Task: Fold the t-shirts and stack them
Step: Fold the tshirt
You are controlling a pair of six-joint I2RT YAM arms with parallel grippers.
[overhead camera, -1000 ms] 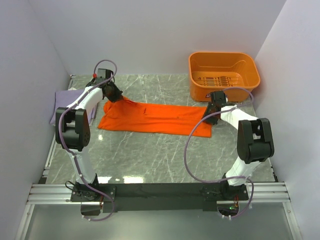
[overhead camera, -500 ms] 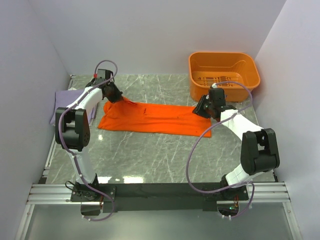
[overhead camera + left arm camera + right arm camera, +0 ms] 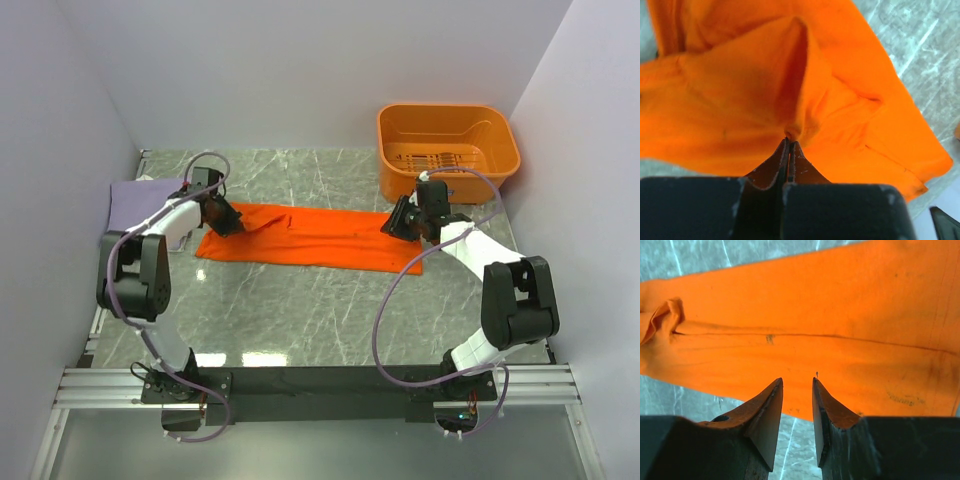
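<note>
The orange t-shirt (image 3: 310, 237) lies as a long folded band across the middle of the table. My left gripper (image 3: 228, 222) is over its left end, shut on a pinch of orange cloth (image 3: 790, 131) that puckers up at the fingertips (image 3: 789, 141). My right gripper (image 3: 396, 223) hovers over the band's right end, open, with nothing between its fingers (image 3: 797, 382); flat orange cloth (image 3: 840, 335) and the shirt's near edge lie below them. The lavender t-shirt (image 3: 135, 198) sits at the far left, partly behind the left arm.
A rigid orange plastic basket (image 3: 500, 160) stands at the back right, just beyond the right gripper. Grey walls close in both sides and the back. Bare marble table (image 3: 320, 320) lies between the shirt and the arm bases.
The left gripper has come forward and down with the shirt's left corner, flattening the raised cloth. The right gripper moved a little up and to the left over the shirt's right end.
</note>
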